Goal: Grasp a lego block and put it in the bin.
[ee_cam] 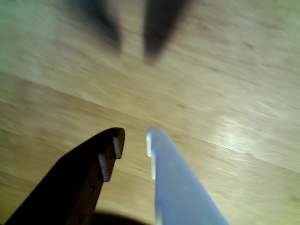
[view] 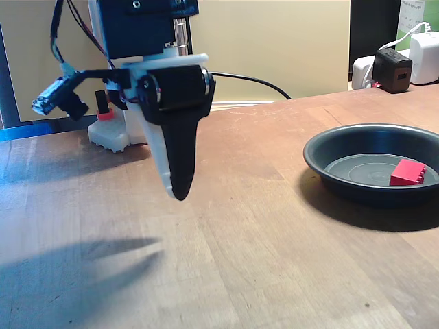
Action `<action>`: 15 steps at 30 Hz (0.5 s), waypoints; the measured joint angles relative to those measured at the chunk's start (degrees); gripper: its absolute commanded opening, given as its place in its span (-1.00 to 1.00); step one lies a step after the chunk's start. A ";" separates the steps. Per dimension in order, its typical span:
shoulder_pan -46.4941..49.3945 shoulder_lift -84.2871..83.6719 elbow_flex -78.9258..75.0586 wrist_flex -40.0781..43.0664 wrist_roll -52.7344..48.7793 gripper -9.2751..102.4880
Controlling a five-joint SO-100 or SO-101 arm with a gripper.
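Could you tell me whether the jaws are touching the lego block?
Apart. The fixed view shows the gripper hanging above bare table at left, while the lego block lies inside the bin at right.

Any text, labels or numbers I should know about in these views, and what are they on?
None can be read.
Green and white package, top right of the fixed view: printed lines, too small and blurred to read.
Red block in the bin, black charger, end effector: no markings show.
Wrist view: bare wood table, no text.
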 measured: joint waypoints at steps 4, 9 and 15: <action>0.88 3.87 6.86 -4.75 0.00 -0.84; 0.97 8.00 15.38 -11.07 2.11 -0.84; 3.08 12.22 22.50 -14.50 2.55 -0.84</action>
